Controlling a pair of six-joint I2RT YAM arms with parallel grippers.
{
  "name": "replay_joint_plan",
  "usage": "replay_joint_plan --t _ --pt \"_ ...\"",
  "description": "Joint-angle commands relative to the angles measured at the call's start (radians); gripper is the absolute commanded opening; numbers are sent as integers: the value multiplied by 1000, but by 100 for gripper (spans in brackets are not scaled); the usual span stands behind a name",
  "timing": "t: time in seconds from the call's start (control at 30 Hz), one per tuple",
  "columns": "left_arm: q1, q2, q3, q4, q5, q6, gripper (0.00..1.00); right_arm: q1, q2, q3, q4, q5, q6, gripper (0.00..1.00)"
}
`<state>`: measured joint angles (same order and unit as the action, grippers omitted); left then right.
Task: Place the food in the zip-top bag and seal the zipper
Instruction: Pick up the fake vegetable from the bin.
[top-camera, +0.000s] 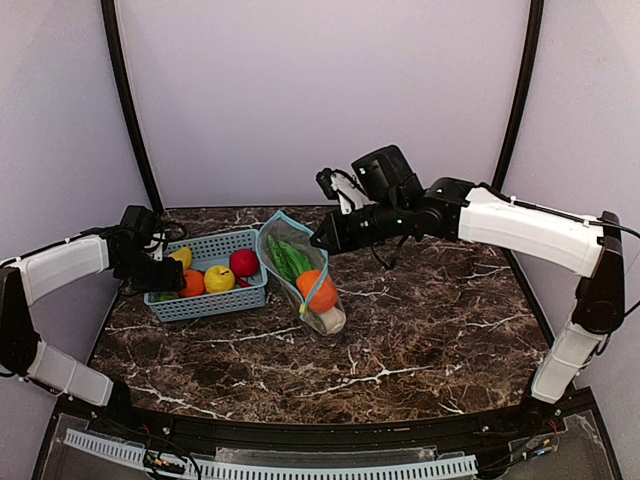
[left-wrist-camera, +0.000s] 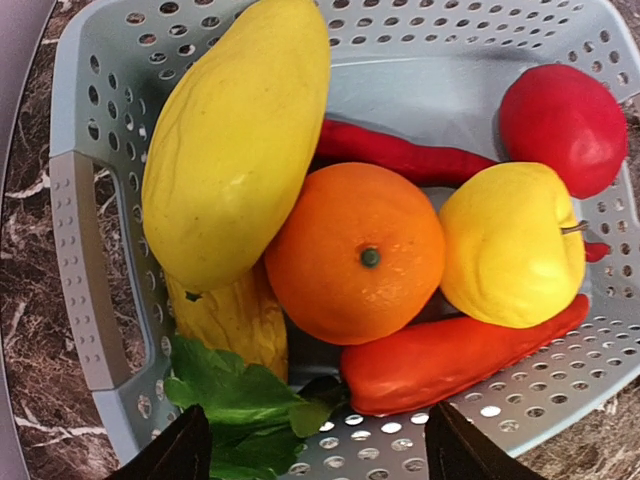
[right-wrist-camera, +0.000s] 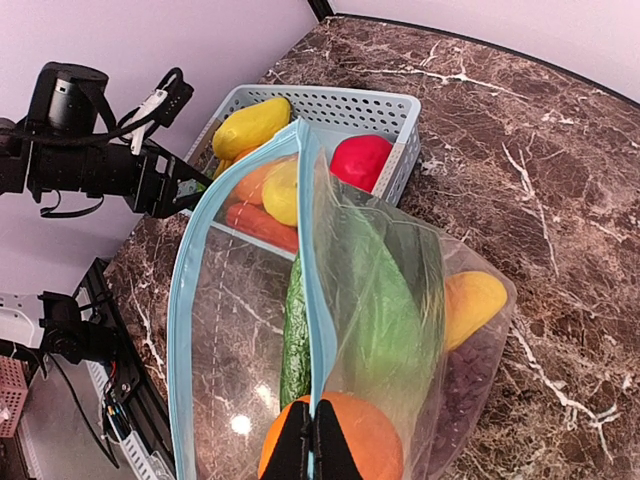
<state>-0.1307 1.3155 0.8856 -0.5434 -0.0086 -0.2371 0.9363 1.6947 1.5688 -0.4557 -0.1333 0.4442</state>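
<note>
The clear zip-top bag (top-camera: 300, 272) lies on the table right of the basket, its mouth open. It holds a cucumber (right-wrist-camera: 295, 340), a cabbage (right-wrist-camera: 385, 310), an orange piece (right-wrist-camera: 365, 440) and a yellow piece (right-wrist-camera: 472, 303). My right gripper (right-wrist-camera: 312, 450) is shut on the teal zipper strip (right-wrist-camera: 310, 250) at one lip and holds it up; it also shows in the top view (top-camera: 322, 240). My left gripper (left-wrist-camera: 315, 462) is open and empty, over the basket's near wall (top-camera: 165, 272). Below it lie an orange (left-wrist-camera: 355, 250), a yellow mango (left-wrist-camera: 235, 140) and a red pepper (left-wrist-camera: 450, 360).
The teal lattice basket (top-camera: 215, 300) stands at the left and also holds a yellow apple (left-wrist-camera: 510, 245), a red apple (left-wrist-camera: 562, 125), a red chili (left-wrist-camera: 400, 155) and green leaves (left-wrist-camera: 230, 400). The enclosure walls stand close behind.
</note>
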Motion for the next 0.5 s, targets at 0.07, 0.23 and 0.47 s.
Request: replay_joint_plan --t 0.07,0.23,0.47 --pt "9 56 -9 -38 -59 9 68 -11 -48 -13 67 5 -16 0" --pt "8 105 -3 -40 -45 21 61 -16 -51 -22 72 1 -18 0" --pt "8 168 21 9 130 54 55 -23 -56 -31 80 -5 -17 0"
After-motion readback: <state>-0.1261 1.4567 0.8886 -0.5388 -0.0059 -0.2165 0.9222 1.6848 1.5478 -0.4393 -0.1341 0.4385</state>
